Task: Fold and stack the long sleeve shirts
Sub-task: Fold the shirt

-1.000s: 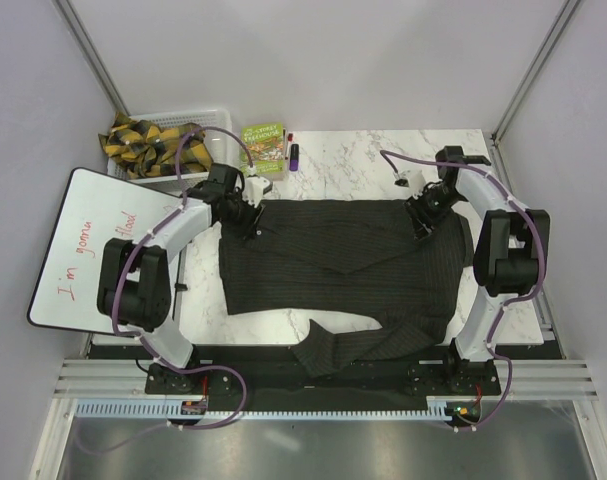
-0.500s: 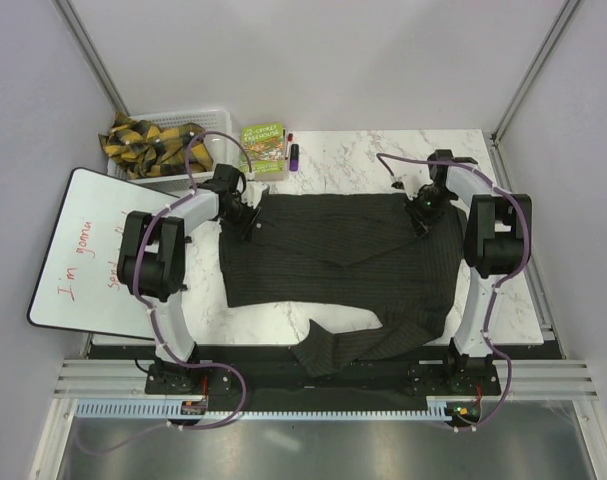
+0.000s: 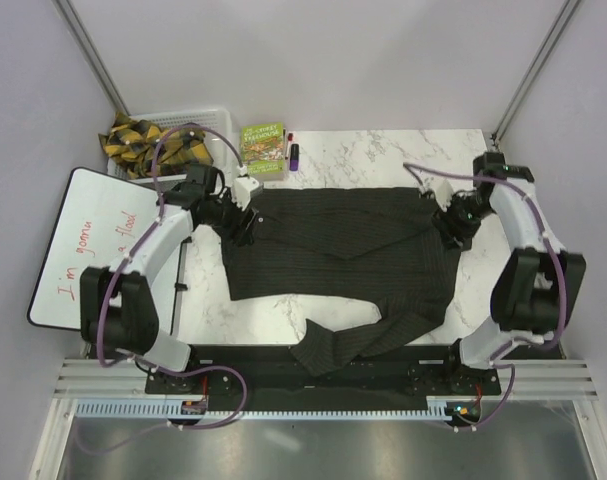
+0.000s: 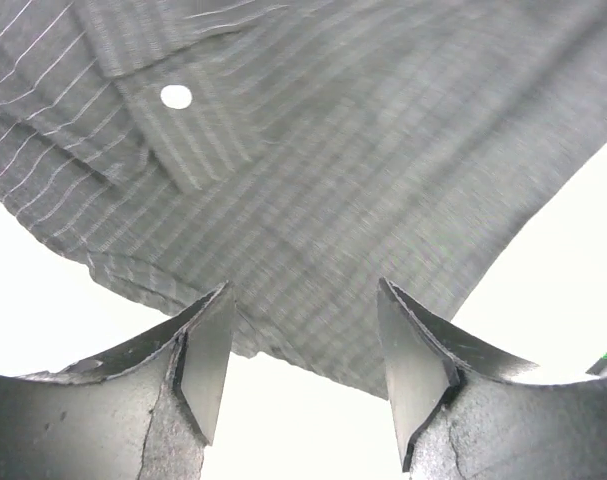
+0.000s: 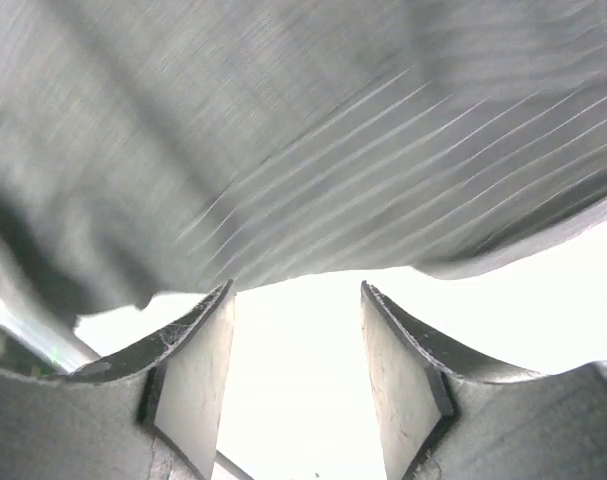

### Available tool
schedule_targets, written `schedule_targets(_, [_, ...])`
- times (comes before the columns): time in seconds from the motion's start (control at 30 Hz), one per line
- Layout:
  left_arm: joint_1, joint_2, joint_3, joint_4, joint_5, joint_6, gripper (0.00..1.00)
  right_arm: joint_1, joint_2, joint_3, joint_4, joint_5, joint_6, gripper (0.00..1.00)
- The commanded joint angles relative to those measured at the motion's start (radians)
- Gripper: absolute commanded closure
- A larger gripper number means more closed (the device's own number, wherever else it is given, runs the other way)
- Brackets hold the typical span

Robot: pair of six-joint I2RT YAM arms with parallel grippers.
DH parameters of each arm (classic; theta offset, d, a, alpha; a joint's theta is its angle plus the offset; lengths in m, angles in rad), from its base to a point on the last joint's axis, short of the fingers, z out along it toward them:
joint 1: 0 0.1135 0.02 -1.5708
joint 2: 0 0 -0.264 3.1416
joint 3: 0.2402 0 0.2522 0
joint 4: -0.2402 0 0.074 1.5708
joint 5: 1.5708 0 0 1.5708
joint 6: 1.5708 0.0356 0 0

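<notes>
The shirt (image 3: 333, 250), spread on the surface (image 3: 373, 155) in front of the book (image 3: 263, 148) with a sleeve (image 3: 353, 340) trailing, is barely being folded and nothing stacked, while left tool (image 4: 305, 290) and right tool (image 5: 296, 290) are being held apart, empty.

Overhead view down on whole table (image 3: 368, 160); both wrist views close above shirt (image 3: 343, 250) edges

Pale, plain walls (image 3: 313, 60) enclose a white marble table (image 3: 353, 160). A metal rail (image 3: 93, 378) runs along its near edge. The light is even.
</notes>
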Motion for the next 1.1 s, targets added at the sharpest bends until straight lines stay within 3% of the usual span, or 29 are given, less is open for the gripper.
schedule_targets(0.0, [-0.002,-0.121,-0.102,-0.119,0.125,0.170,0.34,-0.002,-0.206,-0.236,-0.249,-0.040,-0.343,0.41])
schedule_targets(0.17, [-0.003,-0.182,-0.199,-0.139,0.146,0.221,0.34,0.041,-0.346,-0.520,-0.193,0.017,-0.434,0.45])
schedule_targets(0.33, [-0.003,-0.189,-0.236,-0.141,0.133,0.236,0.36,0.142,-0.383,-0.632,-0.021,0.061,-0.297,0.50])
schedule_targets(0.47, [-0.003,-0.199,-0.250,-0.141,0.123,0.271,0.36,0.155,-0.350,-0.643,0.067,0.095,-0.236,0.53])
schedule_targets(0.9, [-0.003,-0.209,-0.346,-0.138,0.089,0.403,0.40,0.158,-0.316,-0.649,0.071,0.137,-0.211,0.62])
schedule_targets(1.0, [-0.007,-0.231,-0.380,-0.131,0.110,0.456,0.39,0.158,-0.320,-0.654,0.091,0.147,-0.196,0.76])
schedule_targets(1.07, [-0.011,-0.250,-0.406,-0.118,0.107,0.466,0.42,0.156,-0.314,-0.644,0.087,0.138,-0.176,0.95])
